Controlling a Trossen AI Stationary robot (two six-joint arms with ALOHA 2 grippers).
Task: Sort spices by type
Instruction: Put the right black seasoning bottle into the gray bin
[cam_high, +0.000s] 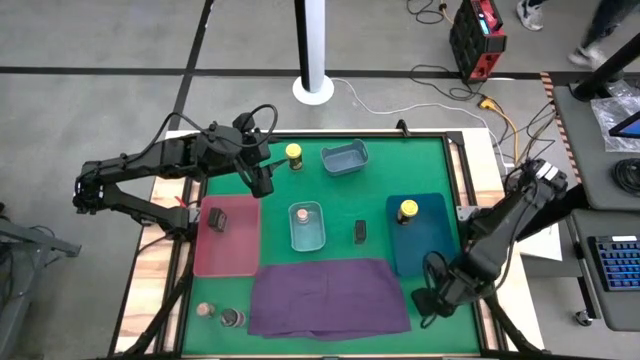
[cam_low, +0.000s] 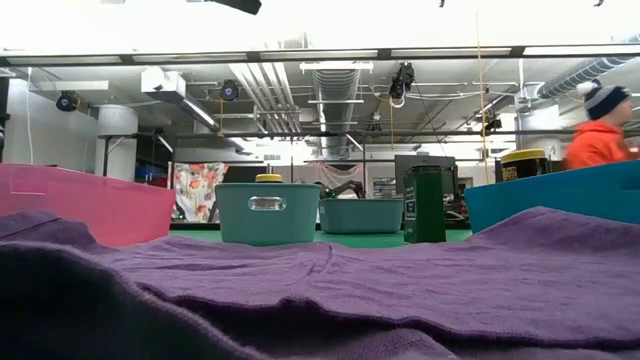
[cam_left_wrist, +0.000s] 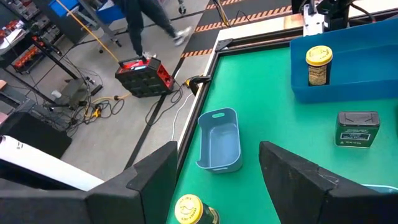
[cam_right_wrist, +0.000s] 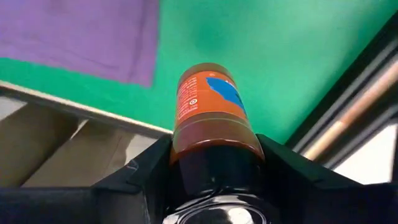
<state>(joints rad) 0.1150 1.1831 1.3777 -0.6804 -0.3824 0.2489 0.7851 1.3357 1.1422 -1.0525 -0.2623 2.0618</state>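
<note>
Right gripper (cam_right_wrist: 214, 171): my fingers are clamped round an orange-labelled spice jar (cam_right_wrist: 208, 118), held over the table's near right corner beside the purple cloth (cam_high: 330, 297), ready to carry to its kind.
Left gripper (cam_left_wrist: 217, 171): parted and empty, poised above a yellow-lidded jar (cam_left_wrist: 189, 210) at the far edge.
Sorted so far: one yellow-lidded jar in the blue tray (cam_high: 420, 250), a dark tin in the pink tray (cam_high: 228, 240).
Hard to see: the held jar's lid is hidden between my fingers.

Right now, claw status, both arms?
Left claw: open, empty, above the yellow-lidded jar.
Right claw: closed on an orange-labelled spice jar.
</note>
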